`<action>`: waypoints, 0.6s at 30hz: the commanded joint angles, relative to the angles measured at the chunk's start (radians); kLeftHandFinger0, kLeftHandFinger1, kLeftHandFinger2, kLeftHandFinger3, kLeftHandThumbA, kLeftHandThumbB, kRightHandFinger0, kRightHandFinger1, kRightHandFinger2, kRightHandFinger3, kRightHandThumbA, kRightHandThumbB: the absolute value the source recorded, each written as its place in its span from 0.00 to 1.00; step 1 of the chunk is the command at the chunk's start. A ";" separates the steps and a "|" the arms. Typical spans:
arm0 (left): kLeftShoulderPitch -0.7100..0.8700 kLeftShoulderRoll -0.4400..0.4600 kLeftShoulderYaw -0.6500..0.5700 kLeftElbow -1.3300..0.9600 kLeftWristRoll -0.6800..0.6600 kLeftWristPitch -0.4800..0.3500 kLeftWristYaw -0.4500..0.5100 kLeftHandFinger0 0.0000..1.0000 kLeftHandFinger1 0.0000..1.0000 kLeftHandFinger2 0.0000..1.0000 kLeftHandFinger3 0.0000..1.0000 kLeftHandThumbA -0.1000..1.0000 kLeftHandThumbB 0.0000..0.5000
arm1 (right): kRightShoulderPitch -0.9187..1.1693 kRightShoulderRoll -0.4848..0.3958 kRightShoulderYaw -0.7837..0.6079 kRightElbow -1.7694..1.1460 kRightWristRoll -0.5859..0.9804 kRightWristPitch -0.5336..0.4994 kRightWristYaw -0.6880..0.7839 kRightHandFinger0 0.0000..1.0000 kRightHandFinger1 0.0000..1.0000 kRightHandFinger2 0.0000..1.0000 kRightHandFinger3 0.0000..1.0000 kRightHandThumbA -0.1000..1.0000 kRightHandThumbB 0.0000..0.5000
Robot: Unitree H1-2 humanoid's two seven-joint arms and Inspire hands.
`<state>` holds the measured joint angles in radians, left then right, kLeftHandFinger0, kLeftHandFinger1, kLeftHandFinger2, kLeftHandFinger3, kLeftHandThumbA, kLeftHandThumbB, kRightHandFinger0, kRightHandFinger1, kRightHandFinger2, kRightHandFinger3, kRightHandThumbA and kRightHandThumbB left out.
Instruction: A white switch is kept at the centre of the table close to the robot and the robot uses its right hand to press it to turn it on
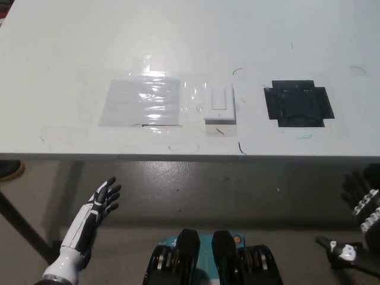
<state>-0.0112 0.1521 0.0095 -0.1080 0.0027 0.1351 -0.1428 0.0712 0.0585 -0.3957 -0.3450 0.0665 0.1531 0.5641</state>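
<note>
The white switch (pixel 219 103) lies flat on the white table (pixel 190 35), near the middle of its front edge, with its rocker facing up. My black right hand (pixel 360 202) shows at the picture's right edge, below the table's front edge and well to the right of the switch, with its fingers apart and holding nothing. Down at the lower left, my white left hand (pixel 101 200) rests below the table, fingers spread and empty.
A sheet of clear film (pixel 141 101) is taped down just left of the switch. A black taped square (pixel 299 103) lies to the switch's right. The floor (pixel 196 190) shows beneath the table's front edge.
</note>
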 commanded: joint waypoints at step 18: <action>0.058 -0.084 0.066 -0.064 -0.037 -0.086 0.019 1.00 1.00 1.00 1.00 1.00 0.17 | 0.042 0.042 0.176 0.360 -0.115 -0.487 -0.237 1.00 1.00 1.00 1.00 1.00 0.11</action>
<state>0.0477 0.0597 0.0633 -0.1155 -0.0155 0.1162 -0.1404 0.1257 0.1185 -0.2533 -0.0047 -0.0197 -0.1286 0.4139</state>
